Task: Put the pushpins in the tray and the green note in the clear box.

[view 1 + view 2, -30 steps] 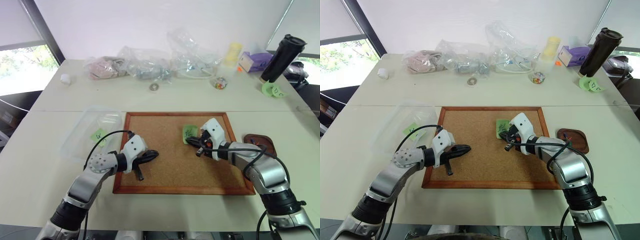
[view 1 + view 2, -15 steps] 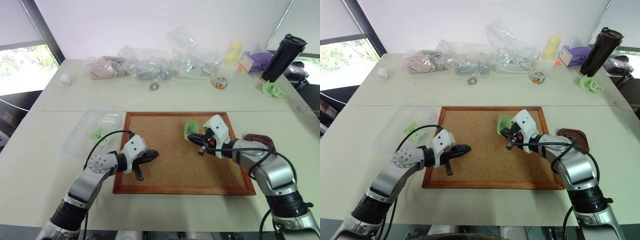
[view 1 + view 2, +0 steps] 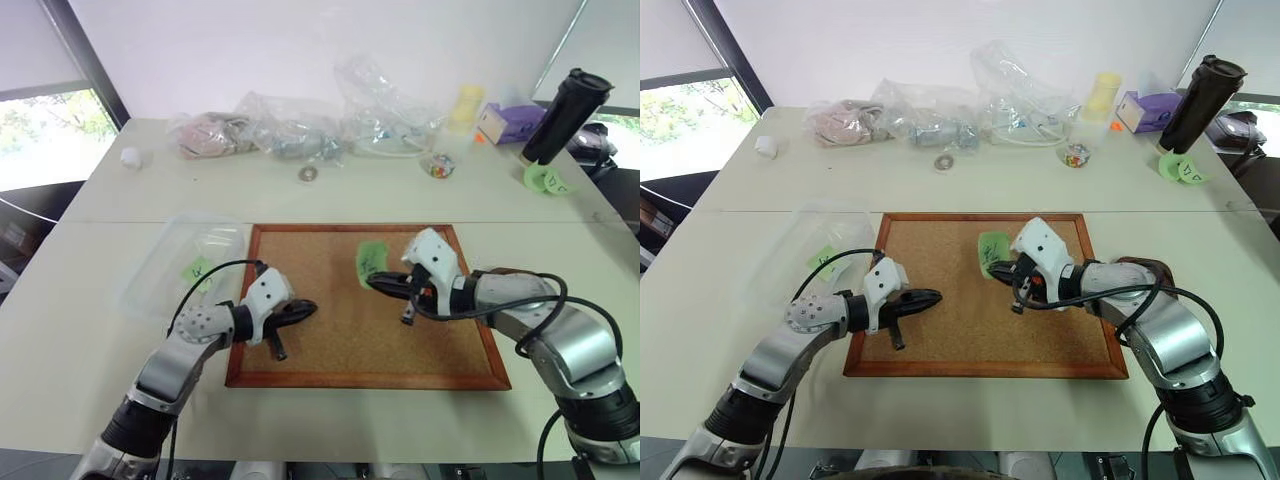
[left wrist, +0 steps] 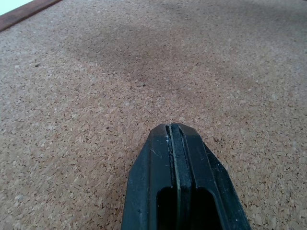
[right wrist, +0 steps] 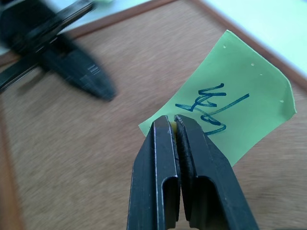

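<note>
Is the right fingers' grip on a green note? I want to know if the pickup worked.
Yes, the right fingers are shut on the corner of the green note, which hangs lifted above the cork board.

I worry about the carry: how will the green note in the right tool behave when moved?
Probably floppy: the green note is thin paper, pinched at one edge by the right tool, its far edge slightly curved. Likely very light, so quick moves may flutter it. It might slip, with little paper clamped.
</note>
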